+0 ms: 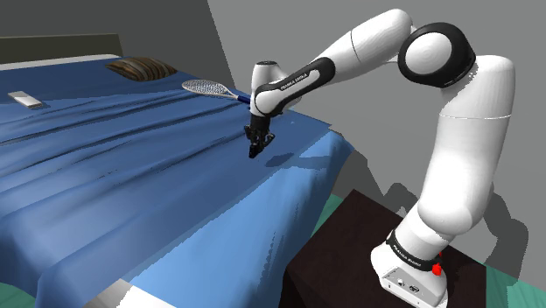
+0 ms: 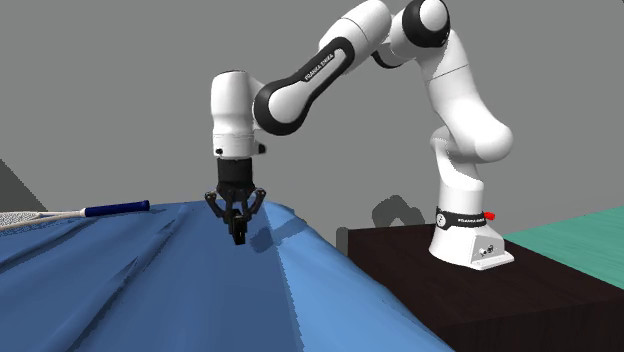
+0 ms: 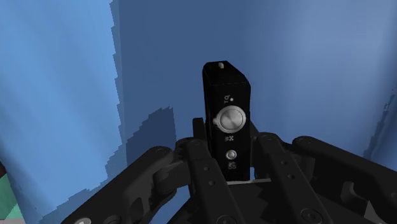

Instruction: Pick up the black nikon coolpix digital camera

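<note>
Wrist view's claw [image 3: 230, 156] clamps the black camera [image 3: 226, 95], whose small white markings [image 3: 230, 137] are unreadable.

**OBSCURED AND CUT-OFF ITEMS**

Wrist view: the lower end of the camera [image 3: 227, 121] is covered by the jaws clasping it. Shoulder view: camera and jaws, both black, cannot be told apart. The handle end of the racket [image 1: 207, 87] passes behind the arm [image 1: 293, 83]; in the second exterior view its head is cut by the left edge. A small pale item [image 1: 25, 99] on the bed [image 1: 131, 192] is too small to identify.
</note>
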Tool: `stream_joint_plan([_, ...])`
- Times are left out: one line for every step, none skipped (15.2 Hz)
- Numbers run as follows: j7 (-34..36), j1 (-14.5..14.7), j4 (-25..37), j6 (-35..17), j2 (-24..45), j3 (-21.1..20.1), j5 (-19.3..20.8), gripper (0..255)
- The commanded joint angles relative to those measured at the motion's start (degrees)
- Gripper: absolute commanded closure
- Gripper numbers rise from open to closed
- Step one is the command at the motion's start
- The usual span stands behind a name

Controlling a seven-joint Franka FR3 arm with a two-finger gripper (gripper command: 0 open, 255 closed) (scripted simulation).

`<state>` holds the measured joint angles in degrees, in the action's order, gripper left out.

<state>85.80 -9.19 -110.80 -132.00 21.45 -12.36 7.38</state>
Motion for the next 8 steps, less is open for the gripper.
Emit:
stream_joint_plan([-0.21,-0.09,0.46,1.24,-0.8,-0.14,-0.29,255])
stream_joint_plan([-0.32,-0.14,0.66,1.87,-1.24,-0.21,-0.44,255])
stream_joint_plan([-0.43,-0.18,0.86,2.5,-1.68,-0.27,-0.6,255])
stream_joint_plan([-0.53,-0.23,1.08,3.14,-2.11,-0.34,-0.74,255])
stream_joint_plan([-0.64,-0.27,1.32,3.78,-2.52,-0.4,-0.89,255])
stream_joint_plan([-0.74,-0.31,1.56,4.42,-2.93,-0.45,-1.03,255])
stream_joint_plan([-0.75,-0.31,1.59,4.51,-3.0,-0.46,-1.05,255])
stream_joint_plan([-0.75,-0.31,1.6,4.52,-3.0,-0.46,-1.05,255])
